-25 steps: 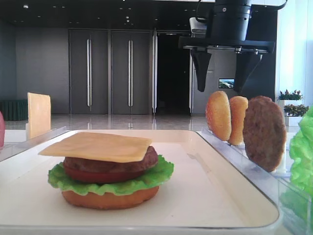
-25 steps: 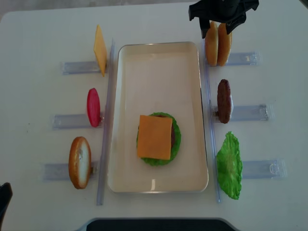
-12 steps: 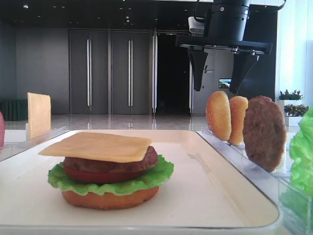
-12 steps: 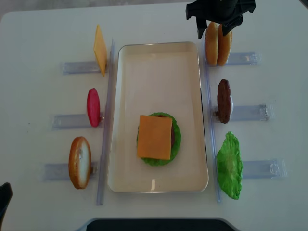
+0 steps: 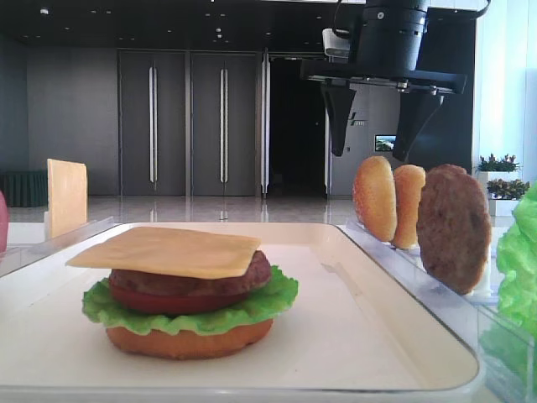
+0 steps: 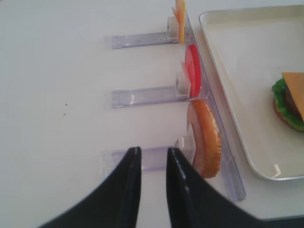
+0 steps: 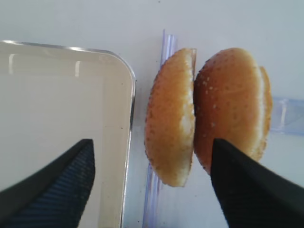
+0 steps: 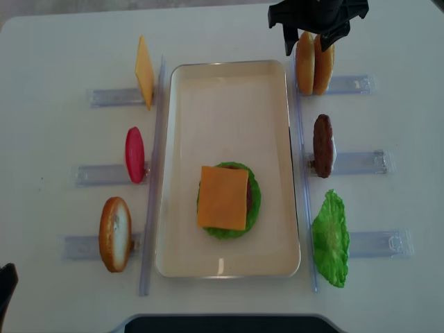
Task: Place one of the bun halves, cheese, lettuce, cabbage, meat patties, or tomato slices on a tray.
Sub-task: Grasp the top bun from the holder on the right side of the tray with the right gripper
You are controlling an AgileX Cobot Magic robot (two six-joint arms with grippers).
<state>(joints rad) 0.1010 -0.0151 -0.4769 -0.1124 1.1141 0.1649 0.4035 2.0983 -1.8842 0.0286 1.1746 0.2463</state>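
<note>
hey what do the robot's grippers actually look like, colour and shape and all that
Both are black. The right gripper has a round black body on a flat crossbar, with two tapering, wedge-shaped fingers showing a fine woven texture up close. A dark cable loops above it. The left gripper has two smooth, glossy, curved black fingers.

Golden sesame-speckled top bun [image 7: 230,107], cream-white tray [image 8: 229,97], green lettuce [image 8: 330,239].

Lettuce [image 5: 522,277] cut off by right edge.
</note>
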